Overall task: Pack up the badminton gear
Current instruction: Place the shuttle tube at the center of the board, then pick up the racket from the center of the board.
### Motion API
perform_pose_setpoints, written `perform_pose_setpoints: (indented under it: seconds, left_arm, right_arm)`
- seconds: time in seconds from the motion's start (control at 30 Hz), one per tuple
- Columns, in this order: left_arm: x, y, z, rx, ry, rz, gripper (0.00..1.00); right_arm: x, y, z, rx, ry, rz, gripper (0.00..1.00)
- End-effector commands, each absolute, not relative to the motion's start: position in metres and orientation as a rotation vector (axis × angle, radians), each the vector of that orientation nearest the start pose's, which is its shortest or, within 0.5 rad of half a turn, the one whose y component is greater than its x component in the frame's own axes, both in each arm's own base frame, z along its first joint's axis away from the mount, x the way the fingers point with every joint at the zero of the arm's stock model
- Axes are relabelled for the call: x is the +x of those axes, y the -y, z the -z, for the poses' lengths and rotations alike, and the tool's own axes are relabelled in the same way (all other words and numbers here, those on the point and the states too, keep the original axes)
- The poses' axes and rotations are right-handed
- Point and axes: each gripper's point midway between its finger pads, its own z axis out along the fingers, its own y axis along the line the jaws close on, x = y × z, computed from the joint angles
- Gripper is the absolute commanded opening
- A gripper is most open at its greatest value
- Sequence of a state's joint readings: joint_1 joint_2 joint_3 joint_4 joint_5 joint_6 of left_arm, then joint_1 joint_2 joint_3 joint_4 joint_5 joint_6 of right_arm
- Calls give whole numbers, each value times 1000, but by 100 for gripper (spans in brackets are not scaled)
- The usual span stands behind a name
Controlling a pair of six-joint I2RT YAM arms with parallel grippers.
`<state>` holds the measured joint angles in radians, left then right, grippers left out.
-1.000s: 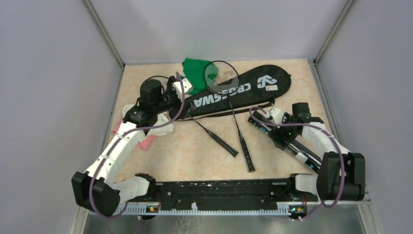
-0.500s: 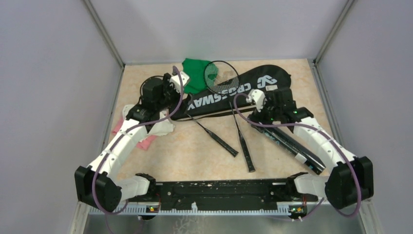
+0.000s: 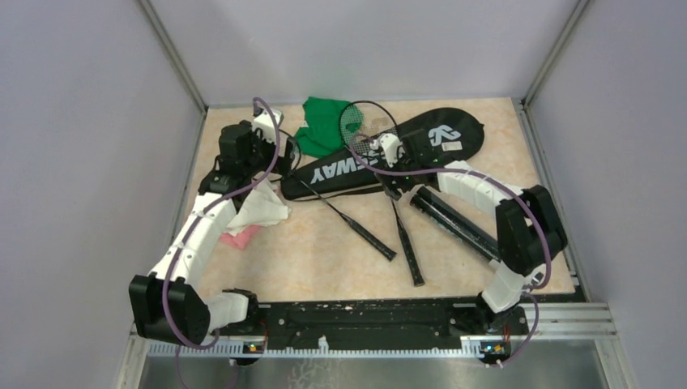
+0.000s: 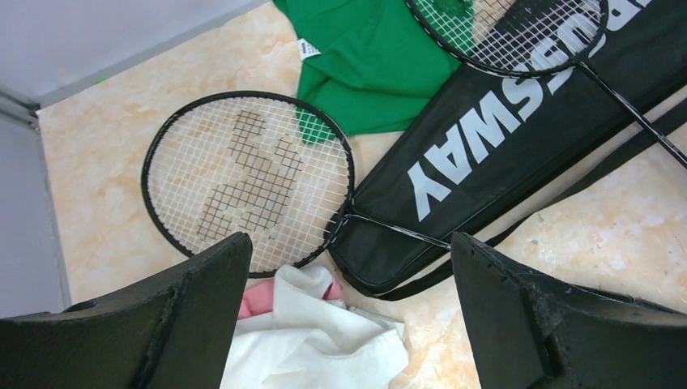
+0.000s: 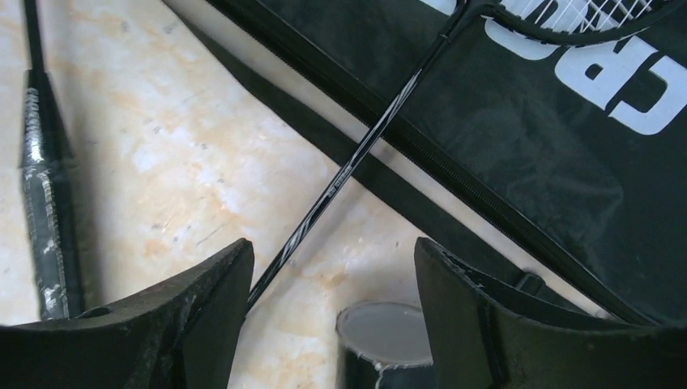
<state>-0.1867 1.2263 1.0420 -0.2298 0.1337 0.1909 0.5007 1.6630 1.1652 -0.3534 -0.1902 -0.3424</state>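
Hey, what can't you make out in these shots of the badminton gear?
Racket head: mostly under the left arm, top view.
Tube contents: hidden by its opaque wall.

Shows the racket bag [image 3: 441, 136] across the far middle, the head of one racket [image 3: 369, 128] on it, a cloth [image 3: 316, 134] just left. Puts the head of the second racket [image 4: 247, 182] off the bag's left end, crumpled cloths [image 3: 259, 212] before it, the tube [image 3: 454, 223] right of both handles.
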Motion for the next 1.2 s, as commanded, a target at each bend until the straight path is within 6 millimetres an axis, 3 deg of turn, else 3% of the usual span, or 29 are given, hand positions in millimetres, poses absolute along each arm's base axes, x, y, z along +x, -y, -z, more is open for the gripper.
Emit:
perform_pose_setpoints:
  seconds: [0.0, 0.43, 0.73, 0.87, 1.03, 1.17]
  left_arm:
    - [383, 82, -271, 397, -1830, 144, 99]
    - [377, 80, -274, 412, -1811, 161, 99]
    - [376, 78, -272, 419, -1809, 151, 99]
    - [376, 76, -275, 412, -1803, 134, 99]
    - [381, 62, -282, 349, -1803, 87, 99]
    - [386, 55, -289, 318, -1810, 76, 99]
  right_arm:
    - [390, -238, -104, -988, -2164, -280, 70]
    - [399, -252, -53, -1018, -2279, -323, 47]
    - [393, -264, -54, -1014, -2282, -396, 22]
    - [394, -265, -63, -989, -2268, -399, 13]
    - [390, -270, -91, -947, -2225, -454, 0]
    - [381, -278, -118, -920, -2180, -543, 0]
